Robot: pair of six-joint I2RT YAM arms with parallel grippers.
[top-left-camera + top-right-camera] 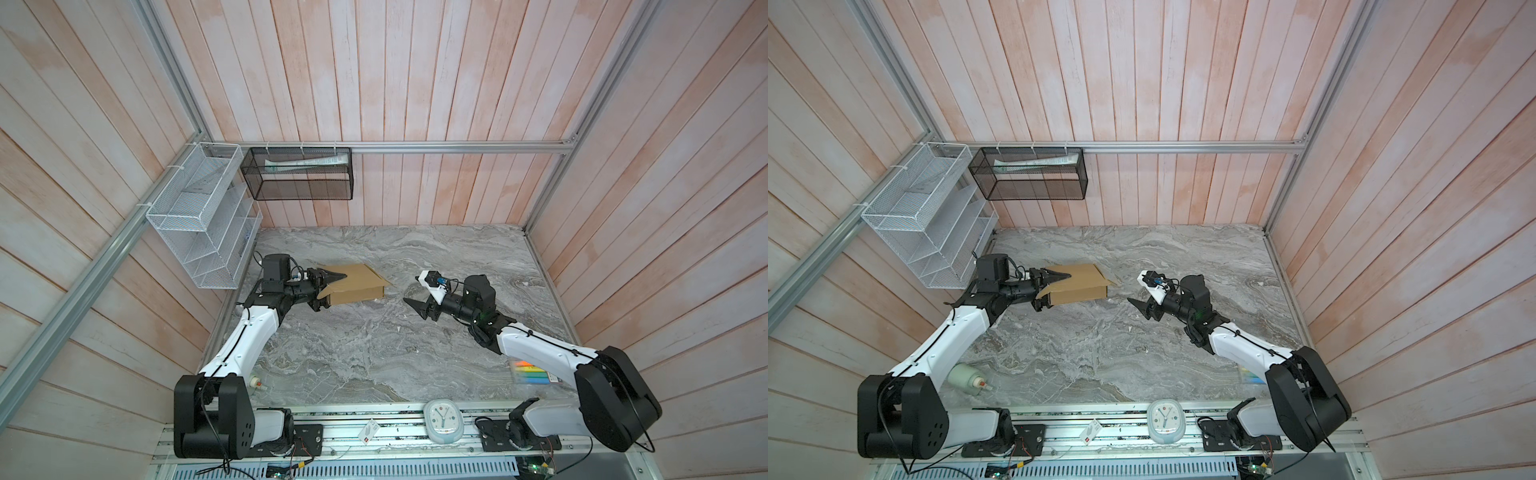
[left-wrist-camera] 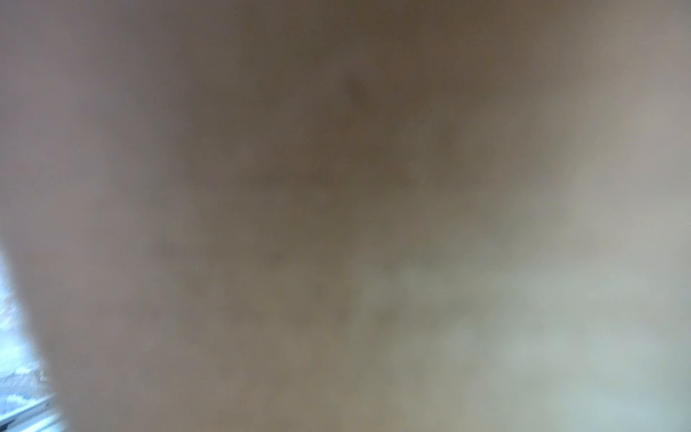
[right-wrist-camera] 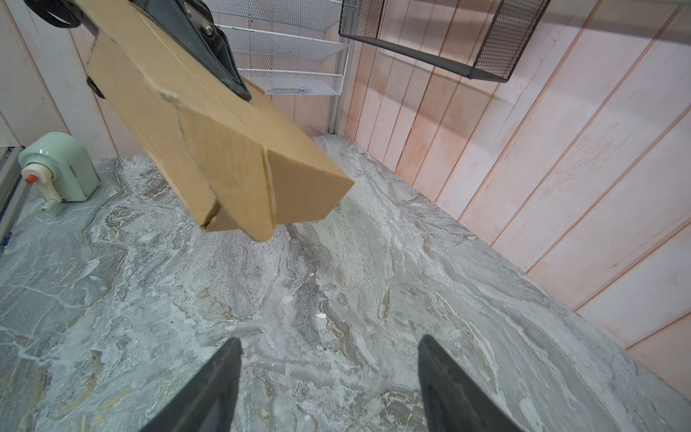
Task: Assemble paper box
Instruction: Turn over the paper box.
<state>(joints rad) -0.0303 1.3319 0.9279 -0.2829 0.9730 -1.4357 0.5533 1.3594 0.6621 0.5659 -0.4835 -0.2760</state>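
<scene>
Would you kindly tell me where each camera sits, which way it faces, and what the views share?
Top views: high above the arms' bases, looking down on the table; both arms, left gripper clamping the box, right gripper open.
Left wrist: pressed against blurred brown, probably the box; no body shows.
Right wrist: facing the box; own fingers.
Top and right wrist share box and table.

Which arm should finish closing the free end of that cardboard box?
Likely the right. The right gripper is open, empty and faces the paper box's free end, while the left gripper is clamped on the opposite end, holding it.
</scene>
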